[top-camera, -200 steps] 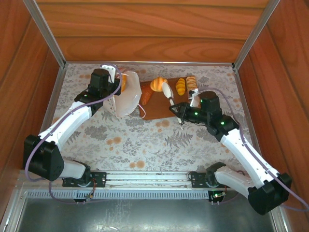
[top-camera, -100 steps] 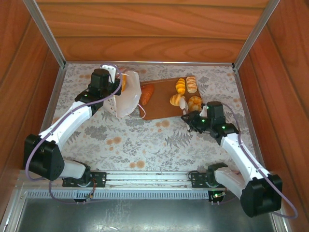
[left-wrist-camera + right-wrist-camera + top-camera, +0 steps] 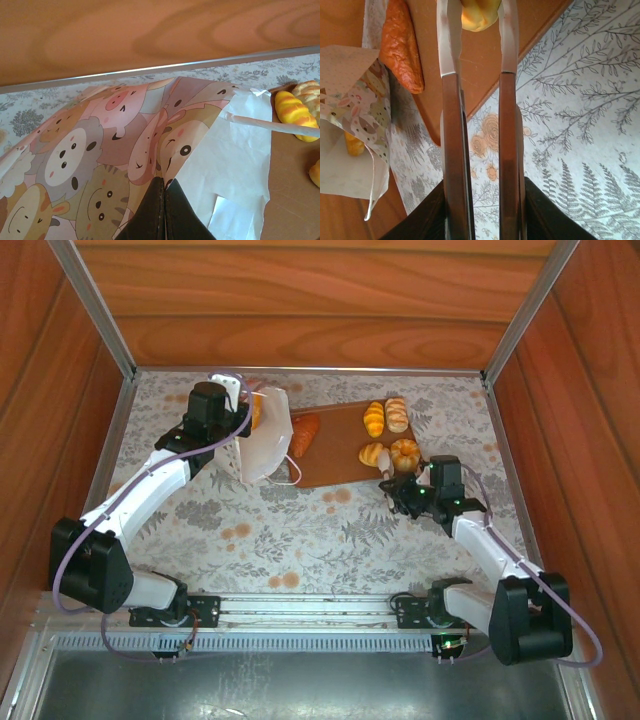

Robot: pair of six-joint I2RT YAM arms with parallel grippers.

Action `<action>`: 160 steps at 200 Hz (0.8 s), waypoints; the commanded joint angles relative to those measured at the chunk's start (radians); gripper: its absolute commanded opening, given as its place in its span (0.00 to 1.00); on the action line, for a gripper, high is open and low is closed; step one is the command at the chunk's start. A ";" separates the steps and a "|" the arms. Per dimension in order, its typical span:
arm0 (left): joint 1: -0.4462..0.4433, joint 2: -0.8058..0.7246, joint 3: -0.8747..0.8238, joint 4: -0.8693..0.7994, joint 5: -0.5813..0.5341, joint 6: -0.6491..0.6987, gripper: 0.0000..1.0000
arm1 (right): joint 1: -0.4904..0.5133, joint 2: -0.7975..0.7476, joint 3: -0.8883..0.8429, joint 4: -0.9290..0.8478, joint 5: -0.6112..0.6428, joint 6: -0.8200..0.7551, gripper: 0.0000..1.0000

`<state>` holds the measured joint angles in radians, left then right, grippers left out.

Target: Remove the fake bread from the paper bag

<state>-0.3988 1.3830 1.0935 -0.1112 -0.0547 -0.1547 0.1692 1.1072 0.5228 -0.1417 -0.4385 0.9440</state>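
While both arms reach out over the flowered desk (image 3: pixel 300 530), my right fingers (image 3: pixel 476 15) sit low at the near right corner of the brown board (image 3: pixel 340 468). They're spread apart and gripping nothing. Right at the tips I see a small yellow loaf (image 3: pixel 372 453), though I cannot tell whether either tip touches it. Just to its right, a round golden bun (image 3: pixel 405 453) rests on the board.

Over on the left now: my left fingers (image 3: pixel 164 192) are pinched tight together on a fold of the paper bag (image 3: pixel 265 445). They hold it at the board's left end, mouth turned towards the board, cartoon-animal print on show. A white cord handle (image 3: pixel 290 476) hangs off the bag's near corner. One piece of fake bread (image 3: pixel 352 142), yellow-orange, sits inside the bag, half tucked behind the paper. Just outside the mouth, the reddish-orange wedge (image 3: pixel 305 433) lies on the board, right beside the bag.

Further back, a yellow striped roll (image 3: pixel 374 418) and a paler striped roll (image 3: pixel 397 413) lie side by side near the board's far edge. Beyond them rises the wooden back wall (image 3: pixel 320 300)
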 commanded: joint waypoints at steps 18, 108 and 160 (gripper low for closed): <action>-0.001 0.015 0.010 0.011 0.017 -0.013 0.00 | -0.019 0.042 -0.001 0.121 -0.026 0.020 0.35; -0.001 0.017 0.022 0.006 0.018 -0.006 0.00 | -0.027 0.167 0.036 0.167 -0.106 0.036 0.41; -0.001 0.020 0.028 0.007 0.023 -0.005 0.00 | -0.027 0.092 0.048 0.067 -0.108 0.019 0.43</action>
<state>-0.3988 1.3876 1.0939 -0.1101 -0.0471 -0.1543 0.1535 1.2510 0.5400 -0.0235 -0.5117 0.9771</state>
